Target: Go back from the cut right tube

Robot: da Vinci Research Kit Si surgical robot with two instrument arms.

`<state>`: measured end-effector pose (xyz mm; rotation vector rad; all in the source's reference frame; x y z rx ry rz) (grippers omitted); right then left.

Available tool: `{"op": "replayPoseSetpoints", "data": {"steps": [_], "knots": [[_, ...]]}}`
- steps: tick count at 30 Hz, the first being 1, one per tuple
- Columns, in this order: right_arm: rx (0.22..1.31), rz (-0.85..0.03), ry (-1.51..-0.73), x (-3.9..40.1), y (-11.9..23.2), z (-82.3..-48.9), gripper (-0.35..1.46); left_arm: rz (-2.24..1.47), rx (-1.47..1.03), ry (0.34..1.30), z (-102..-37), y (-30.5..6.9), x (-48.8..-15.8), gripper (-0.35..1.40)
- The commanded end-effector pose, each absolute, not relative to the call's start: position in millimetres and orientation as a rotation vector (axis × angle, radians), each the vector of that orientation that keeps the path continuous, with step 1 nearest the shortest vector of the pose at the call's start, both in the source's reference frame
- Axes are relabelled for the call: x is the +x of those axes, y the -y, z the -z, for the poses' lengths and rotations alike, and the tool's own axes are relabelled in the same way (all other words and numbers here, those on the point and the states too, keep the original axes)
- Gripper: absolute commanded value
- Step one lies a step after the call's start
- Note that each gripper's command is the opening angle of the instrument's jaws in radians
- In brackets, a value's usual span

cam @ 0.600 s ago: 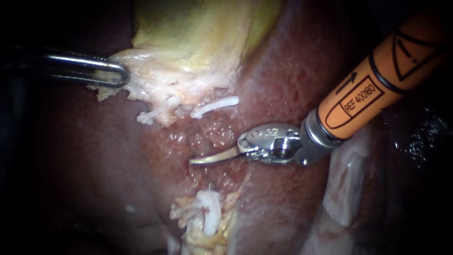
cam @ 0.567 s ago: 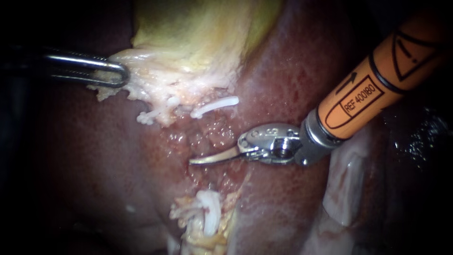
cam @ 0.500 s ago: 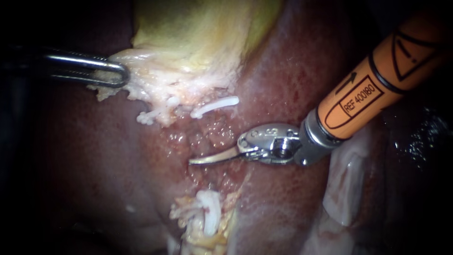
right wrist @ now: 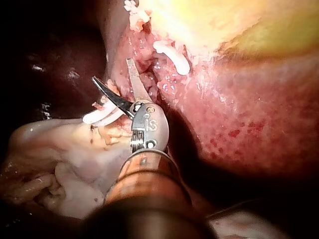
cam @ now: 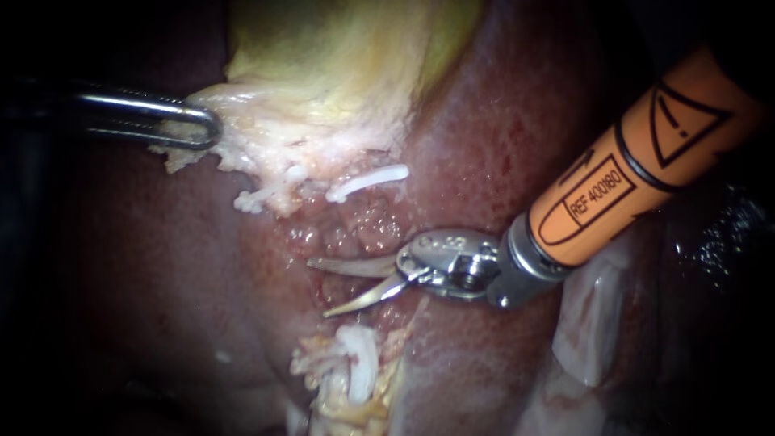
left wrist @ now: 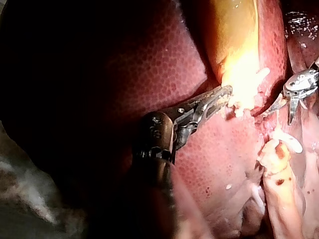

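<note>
Presently found right claw (cam: 316, 287) spread between upper clip (cam: 367, 182) and lower clip (cam: 361, 363); found left claw (cam: 200, 127) pinching fringe of gallbladder (cam: 339, 73).

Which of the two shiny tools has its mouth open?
The right instrument, the one with the orange shaft: its two jaws stand apart, holding nothing. The left instrument has its jaws shut on the pale edge of the gallbladder.

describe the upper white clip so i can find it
Find the yellow-green gallbladder at the top of the endoscope view and follow it down to its ragged pale edge. The upper clip lies just below that edge, a thin, slanted white bar. The lower clip is thicker, curved, and sits on a pale stump near the bottom.
</note>
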<state>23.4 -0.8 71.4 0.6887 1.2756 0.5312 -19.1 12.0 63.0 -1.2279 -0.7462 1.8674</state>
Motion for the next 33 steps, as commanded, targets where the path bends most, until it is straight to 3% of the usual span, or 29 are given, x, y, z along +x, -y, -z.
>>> {"op": "replayPoseSetpoints", "data": {"steps": [1,3,7,14,20,33], "knots": [[0.648,-0.572,-1.268,22.6,0.8,-71.3,1.43,-1.868,-1.228,0.747,-63.0,-12.0,-19.0,-0.35],[0.592,-0.581,-1.263,21.4,1.0,-71.1,1.43,-1.868,-1.228,0.747,-63.0,-12.0,-19.0,-0.35],[0.418,-0.509,-1.247,18.2,1.4,-70.6,1.43,-1.868,-1.228,0.748,-63.1,-12.1,-18.9,-0.35],[0.219,-0.311,-1.060,12.7,0.9,-69.1,1.43,-1.868,-1.228,0.748,-63.1,-12.1,-18.9,-0.35],[0.151,-0.282,-1.004,9.7,-1.4,-66.7,1.43,-1.868,-1.228,0.748,-63.1,-12.1,-18.8,-0.35],[0.166,-0.246,-1.016,8.3,-2.7,-65.3,1.43,-1.882,-1.236,0.736,-66.2,-9.9,-21.3,-0.35]]}}
